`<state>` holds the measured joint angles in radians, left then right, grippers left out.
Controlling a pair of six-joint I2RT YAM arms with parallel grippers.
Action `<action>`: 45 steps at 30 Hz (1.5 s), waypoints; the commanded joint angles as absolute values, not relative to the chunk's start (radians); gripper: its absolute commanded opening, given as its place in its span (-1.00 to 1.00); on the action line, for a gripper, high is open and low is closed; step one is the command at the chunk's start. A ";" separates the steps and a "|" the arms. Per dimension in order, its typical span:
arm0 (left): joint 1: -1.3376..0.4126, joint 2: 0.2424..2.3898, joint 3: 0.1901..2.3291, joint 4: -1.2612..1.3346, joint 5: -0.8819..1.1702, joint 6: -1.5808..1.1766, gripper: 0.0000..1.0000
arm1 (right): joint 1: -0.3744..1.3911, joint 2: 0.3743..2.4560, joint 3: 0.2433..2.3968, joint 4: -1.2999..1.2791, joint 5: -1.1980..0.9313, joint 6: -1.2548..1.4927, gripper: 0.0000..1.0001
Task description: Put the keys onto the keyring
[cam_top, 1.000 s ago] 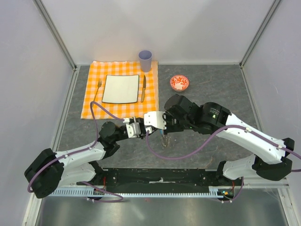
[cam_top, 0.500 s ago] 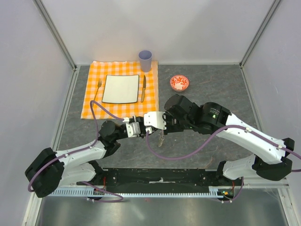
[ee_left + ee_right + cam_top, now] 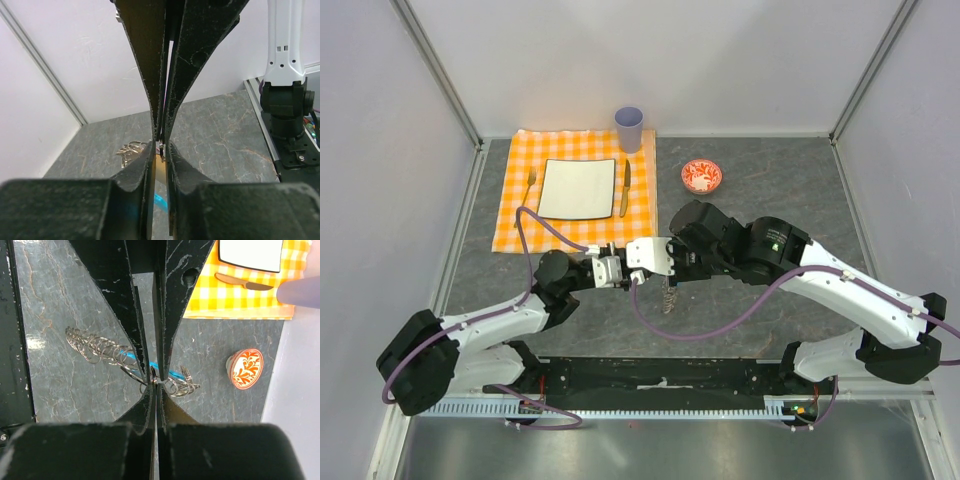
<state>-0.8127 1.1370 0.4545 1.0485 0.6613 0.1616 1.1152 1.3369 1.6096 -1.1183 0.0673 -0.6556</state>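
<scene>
Dark grey stone-look tabletop (image 3: 770,200), orange and white checked cloth (image 3: 515,225) flat on its far left, small round red and white bowl (image 3: 701,177) right of the cloth

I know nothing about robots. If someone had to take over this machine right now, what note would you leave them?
Left gripper: jaws almost together, with a small silvery bit at the tips. I cannot tell if it is a key.
Right gripper: shut on the keyring, which hangs from its tips.
Done: the ring is in the right gripper, and the two grippers meet tip to tip between the arms.
Left: no key shows on the ring yet, so one has to be threaded on.
</scene>
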 commanded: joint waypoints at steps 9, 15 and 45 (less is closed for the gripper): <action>-0.811 1.134 0.502 1.003 0.686 0.187 -0.96 | 1.120 1.289 1.603 -1.031 0.044 -0.660 -1.00; -0.810 1.108 0.462 1.087 0.603 0.161 -0.96 | 1.118 1.235 1.528 -0.942 0.064 -0.638 -0.89; -0.805 1.196 0.380 1.660 0.449 -0.046 -0.96 | 0.776 0.899 0.962 -0.282 -0.376 -0.384 -0.31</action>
